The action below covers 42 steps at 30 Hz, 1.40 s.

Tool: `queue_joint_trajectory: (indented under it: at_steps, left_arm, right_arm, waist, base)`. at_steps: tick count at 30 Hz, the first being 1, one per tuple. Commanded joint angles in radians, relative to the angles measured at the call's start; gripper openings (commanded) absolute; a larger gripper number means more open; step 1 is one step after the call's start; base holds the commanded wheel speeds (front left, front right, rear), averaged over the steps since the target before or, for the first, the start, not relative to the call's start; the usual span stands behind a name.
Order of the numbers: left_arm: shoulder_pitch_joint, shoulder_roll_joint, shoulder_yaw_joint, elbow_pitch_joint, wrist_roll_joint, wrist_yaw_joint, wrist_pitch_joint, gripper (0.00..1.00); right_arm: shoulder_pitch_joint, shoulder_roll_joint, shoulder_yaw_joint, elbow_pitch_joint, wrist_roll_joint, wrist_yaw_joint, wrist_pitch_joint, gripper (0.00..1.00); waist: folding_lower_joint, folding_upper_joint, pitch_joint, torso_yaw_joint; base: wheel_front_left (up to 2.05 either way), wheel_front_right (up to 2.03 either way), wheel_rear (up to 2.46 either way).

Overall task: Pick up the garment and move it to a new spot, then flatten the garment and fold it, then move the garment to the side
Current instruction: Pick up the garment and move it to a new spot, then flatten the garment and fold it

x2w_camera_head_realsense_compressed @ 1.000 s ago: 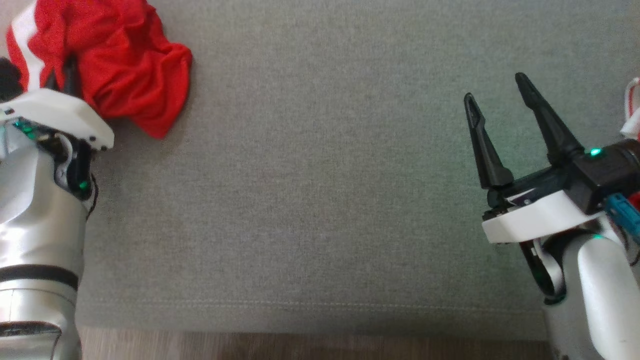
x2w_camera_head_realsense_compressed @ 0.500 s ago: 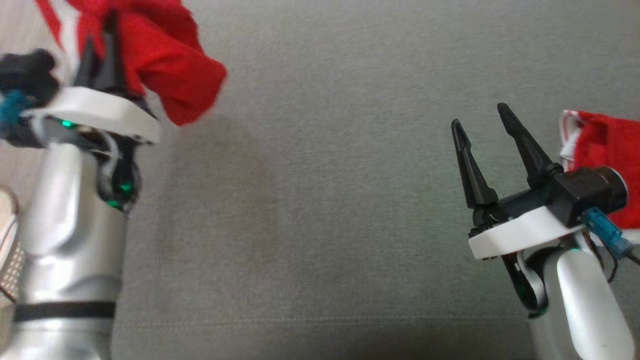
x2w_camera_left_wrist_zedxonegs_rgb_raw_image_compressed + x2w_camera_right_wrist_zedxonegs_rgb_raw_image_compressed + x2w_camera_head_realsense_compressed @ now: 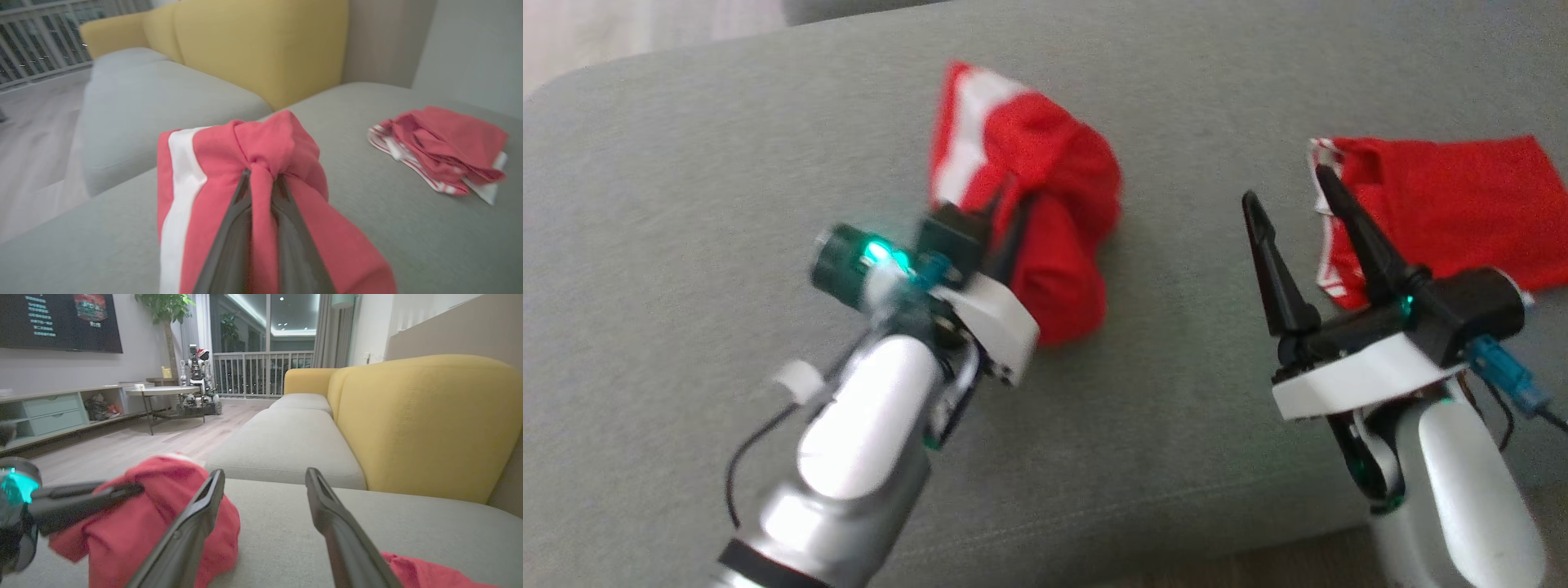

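Since a second ago the head camera has swung, and the left gripper [image 3: 1005, 208] has drawn in with its load from the far left to near the right gripper [image 3: 1286, 186]. Its fingers are pinched narrow on a bunched fold of the red garment [image 3: 1054, 171], whose white stripe runs down one side. The cloth drapes around both fingers over the middle of the grey seat cushion [image 3: 727, 204]; whether its lower folds touch the cushion is unclear. The right gripper's fingers stand wide apart and empty, above the cushion. Just beyond them, a second red garment [image 3: 1445, 204] with white trim lies on the cushion. Behind rises the yellow backrest [image 3: 429, 416]. Farther off are the wooden floor [image 3: 143, 445] and a round table [image 3: 163, 391].
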Motion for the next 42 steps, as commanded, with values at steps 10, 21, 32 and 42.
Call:
queue_joint_trajectory:
  at_steps: [10, 21, 32, 42]
  left_arm:
    - [-0.085, 0.001, -0.261, 0.035, -0.19, 0.084, -0.085, 1.0]
    - [-0.116, 0.001, -0.295, -0.019, -0.344, 0.178, -0.18, 1.0]
    - [0.28, 0.121, 0.067, -0.307, -0.169, 0.224, -0.181, 1.0]
    - [0.476, 0.022, 0.212, -0.336, -0.089, 0.135, -0.181, 1.0]
  right_arm:
    - [-0.091, 0.011, 0.021, -0.021, 0.035, 0.0, -0.026, 1.0]
    - [-0.065, 0.011, 0.001, -0.012, 0.025, 0.0, -0.018, 1.0]
    - [0.071, 0.011, 0.017, 0.04, 0.0, 0.0, 0.033, 1.0]
    - [0.141, 0.011, 0.05, 0.118, -0.002, 0.0, 0.019, 1.0]
  waist:
    - [0.0, 0.0, 0.046, -0.136]
    - [0.0, 0.0, -0.001, -0.028]
    - [0.0, 0.0, -0.075, 0.11]
    - [0.0, 0.0, -0.094, 0.173]
  base:
    - [0.0, 0.0, 0.0]
    - [0.0, 0.0, 0.0]
    - [0.0, 0.0, 0.0]
    - [0.0, 0.0, 0.0]
